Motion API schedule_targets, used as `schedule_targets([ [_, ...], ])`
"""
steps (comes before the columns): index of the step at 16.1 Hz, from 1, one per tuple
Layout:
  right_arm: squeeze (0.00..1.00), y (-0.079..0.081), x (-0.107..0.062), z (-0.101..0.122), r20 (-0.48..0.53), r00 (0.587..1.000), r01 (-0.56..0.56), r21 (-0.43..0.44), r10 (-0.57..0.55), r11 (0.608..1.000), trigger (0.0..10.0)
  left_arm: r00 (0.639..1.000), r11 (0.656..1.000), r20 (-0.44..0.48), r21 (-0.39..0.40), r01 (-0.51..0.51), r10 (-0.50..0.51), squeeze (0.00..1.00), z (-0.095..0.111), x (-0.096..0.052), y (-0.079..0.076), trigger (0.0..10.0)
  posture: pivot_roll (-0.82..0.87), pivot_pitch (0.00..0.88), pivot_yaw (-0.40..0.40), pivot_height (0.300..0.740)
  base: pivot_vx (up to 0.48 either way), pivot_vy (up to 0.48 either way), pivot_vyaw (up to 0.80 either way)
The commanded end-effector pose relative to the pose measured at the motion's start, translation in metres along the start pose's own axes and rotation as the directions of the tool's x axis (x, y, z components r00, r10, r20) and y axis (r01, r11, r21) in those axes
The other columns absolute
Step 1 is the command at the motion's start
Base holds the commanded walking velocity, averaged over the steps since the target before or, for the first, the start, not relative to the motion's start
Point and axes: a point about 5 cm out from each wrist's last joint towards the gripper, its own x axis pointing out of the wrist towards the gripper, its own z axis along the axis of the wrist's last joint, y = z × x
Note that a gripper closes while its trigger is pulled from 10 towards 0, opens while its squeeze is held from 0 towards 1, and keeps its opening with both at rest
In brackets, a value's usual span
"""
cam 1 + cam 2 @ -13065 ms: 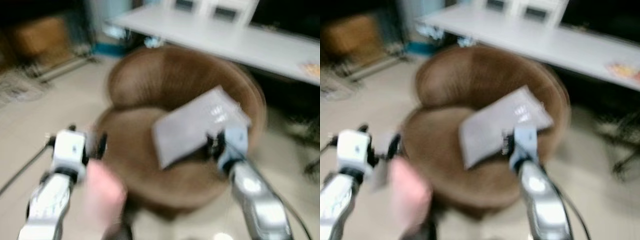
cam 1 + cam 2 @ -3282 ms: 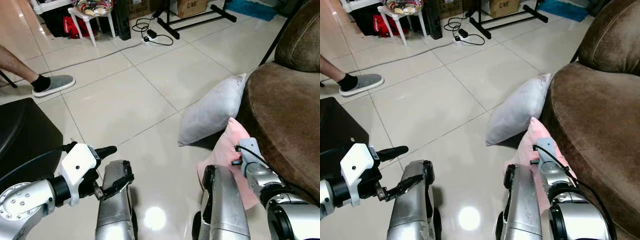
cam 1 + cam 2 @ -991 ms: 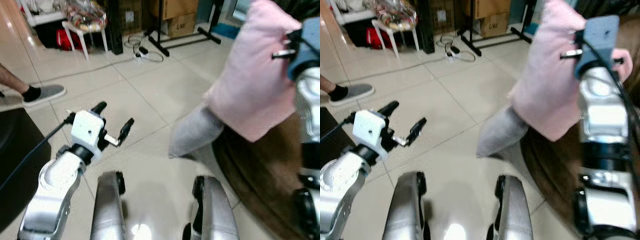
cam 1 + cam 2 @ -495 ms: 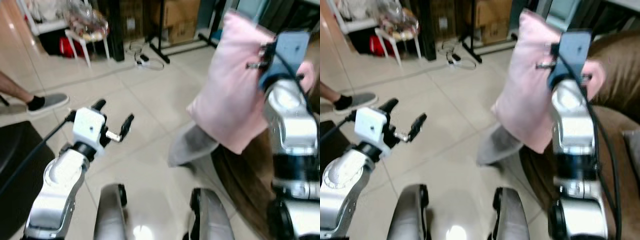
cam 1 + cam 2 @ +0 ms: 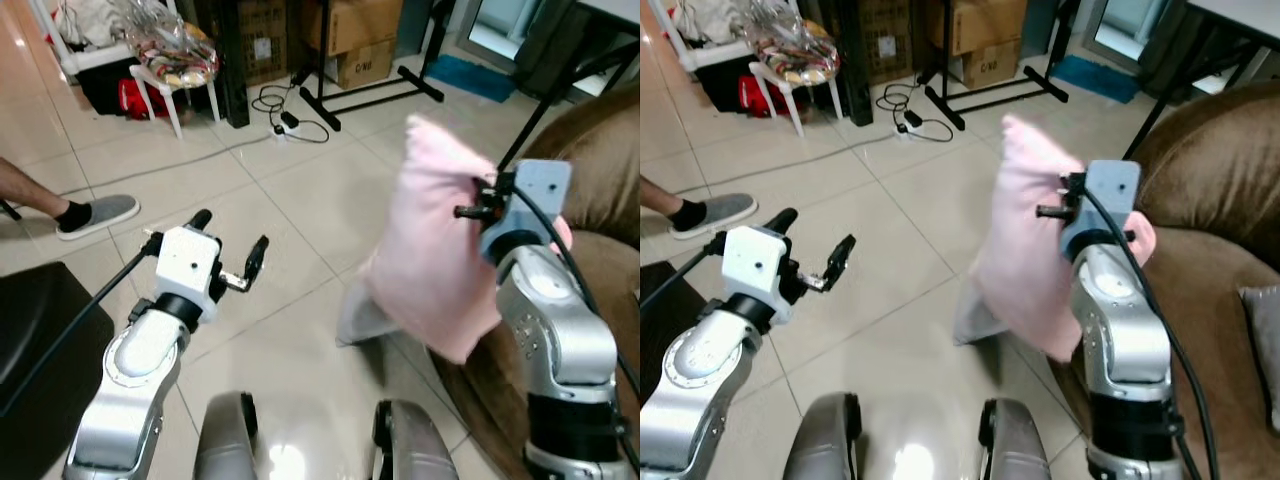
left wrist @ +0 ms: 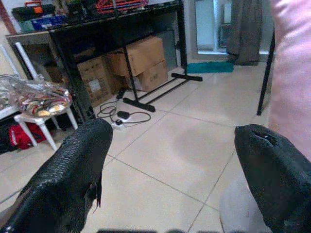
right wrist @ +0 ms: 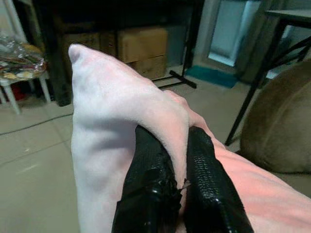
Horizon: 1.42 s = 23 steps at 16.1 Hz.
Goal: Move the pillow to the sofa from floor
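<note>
A pink pillow (image 5: 430, 255) hangs in the air in front of me, beside the brown sofa (image 5: 600, 150) on my right. My right gripper (image 7: 176, 141) is shut on a fold of its upper edge, and the fingers (image 7: 148, 189) are pressed into the fabric. A grey pillow (image 5: 355, 315) lies on the tiled floor against the sofa's base, mostly hidden behind the pink one. Another grey pillow's corner (image 5: 1265, 330) rests on the sofa seat. My left gripper (image 5: 232, 238) is open and holds nothing, raised over the floor to the left.
A person's foot in a grey shoe (image 5: 95, 213) stands at the far left. A black block (image 5: 40, 320) sits by my left arm. A white stool (image 5: 175, 85), cables (image 5: 290, 110), a black stand's legs (image 5: 370, 85) and cardboard boxes (image 5: 350, 25) line the back.
The right gripper and the pink pillow sit lower and more central in view than half a second ago. The camera has also shifted. The left arm has barely moved.
</note>
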Motion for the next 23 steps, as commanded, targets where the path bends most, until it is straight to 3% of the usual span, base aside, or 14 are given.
schedule_targets([
  [1, 0.0, 0.004, -0.003, 0.026, 0.109, 0.994, -0.02, 0.022, 0.018, 1.0, 10.0, 1.0, 1.0, 0.021, 0.013, -0.008, 0.008, 0.0, 0.005, 0.001, 0.0, 10.0, 0.02, 0.0, -0.046, 0.676, 0.0, 0.0, 0.0],
  [7, 0.0, 0.007, -0.006, 0.029, 0.097, 0.995, -0.029, 0.061, 0.023, 0.998, 10.0, 1.0, 1.0, 0.023, 0.018, -0.008, 0.008, 0.0, 0.006, 0.002, 0.0, 10.0, 0.03, 0.0, -0.036, 0.74, 0.0, 0.0, 0.0],
  [14, 0.0, 0.011, -0.006, 0.026, 0.098, 0.995, -0.036, 0.071, 0.029, 0.997, 10.0, 1.0, 1.0, 0.015, 0.008, -0.005, 0.005, 0.0, 0.004, 0.003, -0.002, 10.0, 0.03, 0.0, -0.033, 0.74, 0.0, 0.0, 0.0],
  [17, 0.0, 0.012, -0.005, 0.006, -0.007, 1.0, -0.018, 0.181, 0.019, 0.983, 10.0, 0.999, 0.999, -0.015, -0.002, -0.04, 0.04, 0.0, 0.0, 0.002, 0.001, 10.0, 0.03, 0.0, -0.032, 0.74, 0.0, 0.0, -0.53],
  [19, 0.0, 0.012, -0.007, 0.0, -0.016, 1.0, -0.02, 0.184, 0.024, 0.983, 10.0, 0.999, 0.999, -0.017, 0.004, -0.047, 0.047, 0.0, -0.001, 0.001, 0.002, 10.0, 0.04, 0.0, -0.031, 0.74, 0.0, 0.0, -0.79],
  [21, 0.0, 0.023, -0.01, -0.015, -0.069, 0.994, -0.081, 0.114, 0.089, 0.99, 10.0, 0.996, 0.996, -0.031, 0.021, -0.089, 0.089, 0.0, -0.004, 0.002, 0.007, 10.0, 0.03, 0.0, -0.029, 0.74, 0.0, 0.0, -0.79],
  [23, 0.0, 0.025, -0.011, -0.02, -0.08, 0.992, -0.088, 0.1, 0.097, 0.991, 10.0, 0.995, 0.995, -0.029, 0.019, -0.094, 0.095, 0.0, -0.003, 0.002, 0.007, 10.0, 0.03, 0.0, -0.029, 0.74, 0.0, 0.0, -0.78],
])
